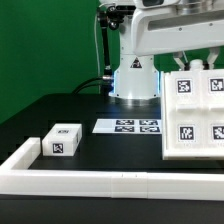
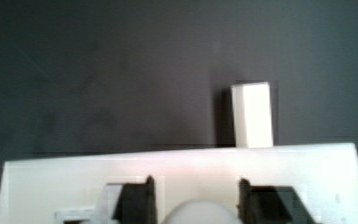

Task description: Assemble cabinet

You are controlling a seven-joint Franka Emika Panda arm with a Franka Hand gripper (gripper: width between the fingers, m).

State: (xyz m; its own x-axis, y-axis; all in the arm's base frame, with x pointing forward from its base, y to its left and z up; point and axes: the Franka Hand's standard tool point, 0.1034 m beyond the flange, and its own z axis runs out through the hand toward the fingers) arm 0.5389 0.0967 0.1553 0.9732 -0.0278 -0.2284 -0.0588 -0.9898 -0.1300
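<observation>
The Franka Panda arm rises from its white base at the rear of the worktop. Its upper links reach over toward the exterior view's right. In that view the wrist end is mostly hidden and only white fittings show. In the wrist view the gripper points downward. Its two dark fingers are set wide apart, so the jaws stand parted. The pictures do not show whether either finger is in contact with anything.
</observation>
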